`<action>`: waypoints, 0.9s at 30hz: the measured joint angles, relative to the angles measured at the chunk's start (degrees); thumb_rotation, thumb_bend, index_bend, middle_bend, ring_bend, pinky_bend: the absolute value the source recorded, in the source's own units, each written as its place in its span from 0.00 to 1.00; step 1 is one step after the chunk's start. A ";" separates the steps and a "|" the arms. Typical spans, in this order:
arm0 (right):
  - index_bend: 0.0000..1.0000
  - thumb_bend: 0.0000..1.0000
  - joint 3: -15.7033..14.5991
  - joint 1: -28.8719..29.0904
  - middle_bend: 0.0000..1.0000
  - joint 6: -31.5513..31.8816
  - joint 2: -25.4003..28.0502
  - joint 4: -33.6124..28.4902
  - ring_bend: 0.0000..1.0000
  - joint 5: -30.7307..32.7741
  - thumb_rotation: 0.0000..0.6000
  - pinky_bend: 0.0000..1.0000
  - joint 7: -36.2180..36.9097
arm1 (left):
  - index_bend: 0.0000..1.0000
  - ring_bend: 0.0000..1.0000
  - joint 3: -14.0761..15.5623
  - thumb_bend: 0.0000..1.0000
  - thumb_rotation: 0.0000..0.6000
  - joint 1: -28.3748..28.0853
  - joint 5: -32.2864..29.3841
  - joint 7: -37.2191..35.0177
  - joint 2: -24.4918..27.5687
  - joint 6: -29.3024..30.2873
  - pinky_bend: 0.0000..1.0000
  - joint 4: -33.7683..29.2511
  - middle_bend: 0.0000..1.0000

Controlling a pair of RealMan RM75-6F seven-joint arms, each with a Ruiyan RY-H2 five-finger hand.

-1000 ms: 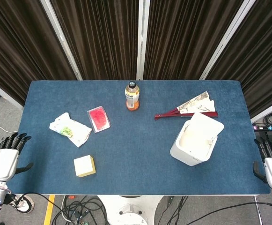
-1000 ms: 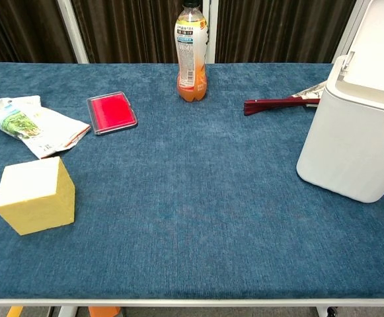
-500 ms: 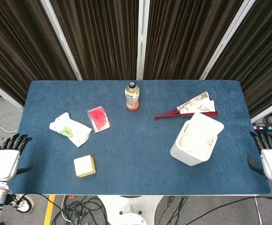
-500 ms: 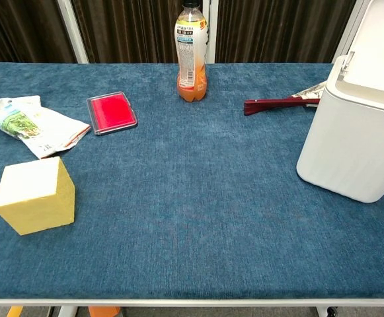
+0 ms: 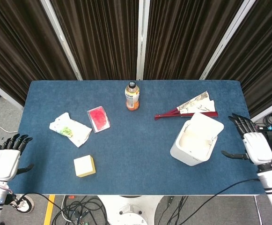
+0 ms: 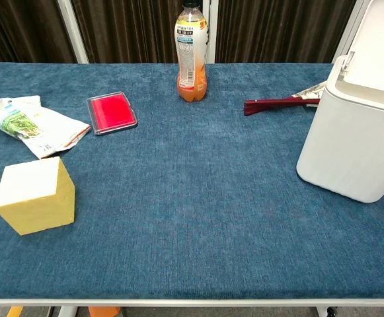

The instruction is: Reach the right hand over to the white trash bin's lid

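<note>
The white trash bin (image 5: pixel 196 139) (image 6: pixel 357 119) stands on the right part of the blue table, its lid (image 5: pixel 203 127) tilted up at the far side. In the head view my right hand (image 5: pixel 251 140) hovers over the table's right edge, just right of the bin, fingers spread and holding nothing. My left hand (image 5: pixel 8 155) hangs off the table's left edge, fingers apart and empty. Neither hand shows in the chest view.
A folded red fan (image 5: pixel 187 111) lies just behind the bin. An orange drink bottle (image 5: pixel 132 96) stands at the back centre. A red case (image 5: pixel 99 118), a snack packet (image 5: pixel 70 129) and a yellow block (image 5: pixel 84 166) lie on the left half.
My right hand has moved up and inward from the table's front right corner to just right of the bin. The left hand has barely shifted.
</note>
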 measured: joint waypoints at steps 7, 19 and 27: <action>0.00 0.00 -0.72 2.07 0.03 -2.45 0.43 -1.14 0.00 -1.31 0.83 0.00 8.11 | 0.18 0.08 0.06 0.08 1.00 -0.04 -0.14 0.05 0.02 -0.19 0.16 0.02 0.15; 0.00 0.08 -3.27 2.94 0.10 1.74 -0.07 -0.23 0.00 -7.71 0.82 0.00 14.85 | 0.19 0.08 0.01 0.08 1.00 -0.29 -0.17 0.57 0.25 -0.44 0.16 -0.49 0.15; 0.00 0.08 -5.51 3.58 0.11 1.76 -0.44 -0.04 0.00 -10.22 0.82 0.00 13.98 | 0.18 0.08 0.05 0.08 1.00 -0.20 -0.14 0.69 0.41 -0.21 0.16 -0.81 0.15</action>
